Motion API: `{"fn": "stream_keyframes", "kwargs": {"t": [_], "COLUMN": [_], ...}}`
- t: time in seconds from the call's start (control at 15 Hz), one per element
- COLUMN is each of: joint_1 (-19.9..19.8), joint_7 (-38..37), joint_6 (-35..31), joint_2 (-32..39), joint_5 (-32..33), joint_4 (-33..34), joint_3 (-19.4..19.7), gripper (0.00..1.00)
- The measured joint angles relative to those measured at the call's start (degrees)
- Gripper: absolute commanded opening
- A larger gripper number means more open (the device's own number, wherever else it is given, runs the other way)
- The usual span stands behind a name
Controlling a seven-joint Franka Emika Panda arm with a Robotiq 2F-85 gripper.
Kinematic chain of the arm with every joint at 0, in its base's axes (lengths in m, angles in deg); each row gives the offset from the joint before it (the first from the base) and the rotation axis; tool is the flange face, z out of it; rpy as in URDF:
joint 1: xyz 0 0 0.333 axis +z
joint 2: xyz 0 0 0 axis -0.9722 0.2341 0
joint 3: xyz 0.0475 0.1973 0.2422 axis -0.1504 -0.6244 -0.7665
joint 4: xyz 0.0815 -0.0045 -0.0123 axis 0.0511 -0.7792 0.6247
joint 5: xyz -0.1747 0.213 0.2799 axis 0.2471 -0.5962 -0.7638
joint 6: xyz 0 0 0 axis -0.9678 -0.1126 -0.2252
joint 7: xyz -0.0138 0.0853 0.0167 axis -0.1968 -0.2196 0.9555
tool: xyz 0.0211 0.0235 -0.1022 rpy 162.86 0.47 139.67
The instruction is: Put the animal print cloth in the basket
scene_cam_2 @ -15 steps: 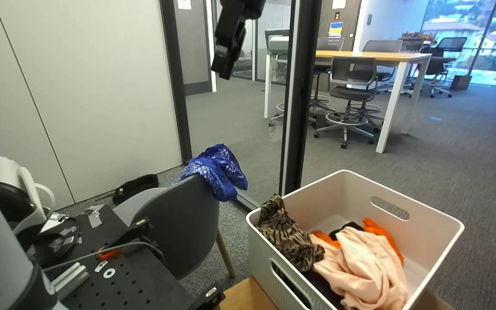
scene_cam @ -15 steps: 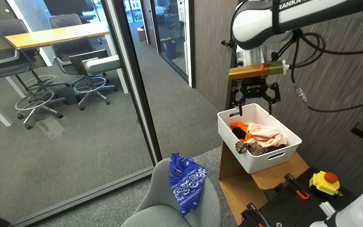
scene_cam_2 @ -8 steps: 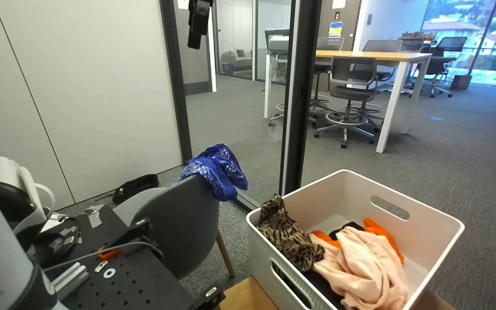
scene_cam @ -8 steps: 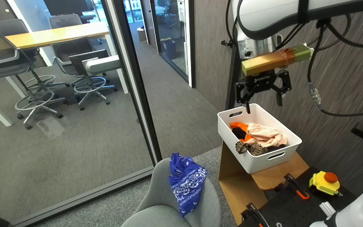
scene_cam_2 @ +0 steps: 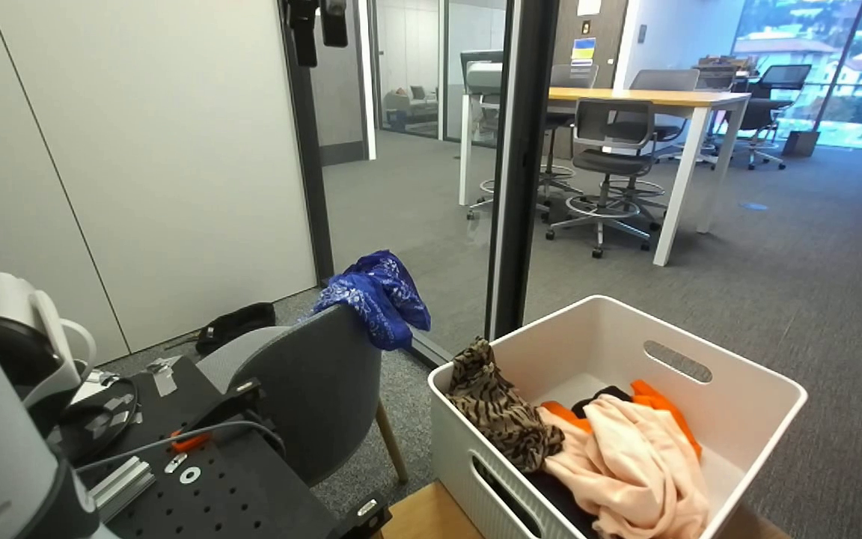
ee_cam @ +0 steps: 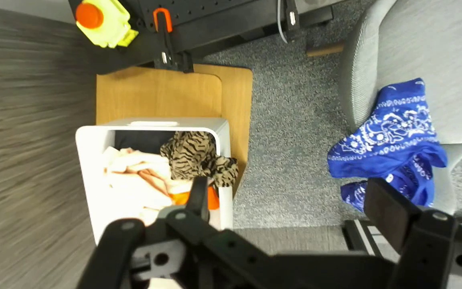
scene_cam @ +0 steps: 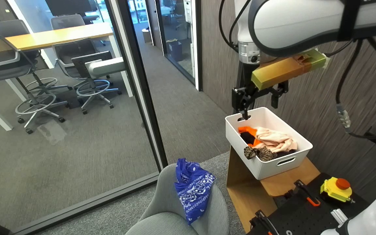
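Pincer (ee_cam: 285,194) has turned and shifted since the earlier frame, its fingers wide apart with nothing between them. Below and to one side of it, the animal print cloth (ee_cam: 191,154) lies unmoved, mostly inside the basket (ee_cam: 226,208), one end over the rim; placement appears essentially complete.

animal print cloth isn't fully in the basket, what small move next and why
Perhaps shift the open gripper over the end of the animal print cloth that lies across the rim of the basket, ready to tuck it in: the rest lies inside, and the gripper holds nothing.
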Motion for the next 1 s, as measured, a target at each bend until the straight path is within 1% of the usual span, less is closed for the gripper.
{"fn": "stream_keyframes", "kwargs": {"t": [0.27,0.53,0.67,0.8,1.0], "joint_1": [1.4,1.8,1.8,1.8,1.8], "joint_7": [2.2,4.7,5.6,6.1,6.2], "joint_6": [-7.7,-17.8,-22.5,-24.4,-24.7], "joint_2": [-4.4,-9.4,-10.9,-11.6,-11.7], "joint_5": [0.0,-0.4,-1.8,-2.4,-2.5], "joint_4": [-2.8,-7.3,-9.5,-10.8,-11.0], "joint_3": [-1.2,-1.1,-0.3,0.5,0.8], "gripper": [1.00,1.00,1.00,1.00,1.00]}}
